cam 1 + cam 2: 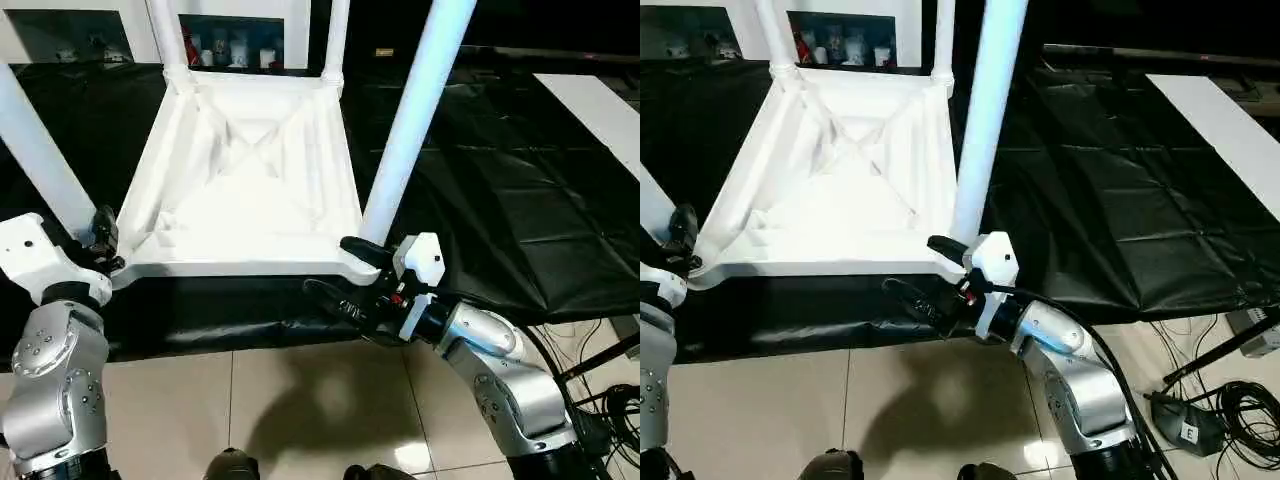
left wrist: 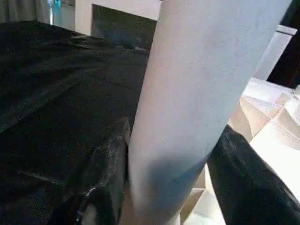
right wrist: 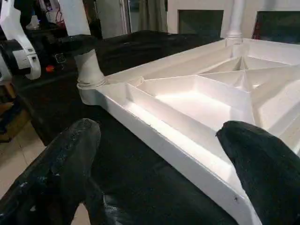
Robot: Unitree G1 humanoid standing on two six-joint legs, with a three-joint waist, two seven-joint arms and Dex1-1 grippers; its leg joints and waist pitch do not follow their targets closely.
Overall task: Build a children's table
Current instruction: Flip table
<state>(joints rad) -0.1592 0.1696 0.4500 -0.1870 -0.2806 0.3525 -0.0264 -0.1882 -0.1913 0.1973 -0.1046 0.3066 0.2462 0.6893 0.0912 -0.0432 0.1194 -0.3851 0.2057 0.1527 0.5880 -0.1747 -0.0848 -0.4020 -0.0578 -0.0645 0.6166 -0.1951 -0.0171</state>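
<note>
The children's table lies upside down on a black-covered surface, its ribbed white tabletop (image 1: 230,265) facing up. Four white legs stand upright in the corner sockets: near-left leg (image 1: 35,150), near-right leg (image 1: 415,110), and two far legs (image 1: 168,35) (image 1: 337,35). My left gripper (image 1: 103,238) is at the base of the near-left leg; in the left wrist view its black fingers (image 2: 110,159) press both sides of that leg (image 2: 197,93). My right gripper (image 1: 348,275) stands open at the near-right corner, one finger above the front rim and one below it, with the rim (image 3: 187,150) running between them.
A black sheet (image 1: 500,200) covers the work surface, which ends just in front of the tabletop above a tiled floor (image 1: 300,400). A white board (image 1: 600,110) lies at the far right. Cables (image 1: 1230,400) trail on the floor at right. A white cabinet (image 1: 230,45) stands behind.
</note>
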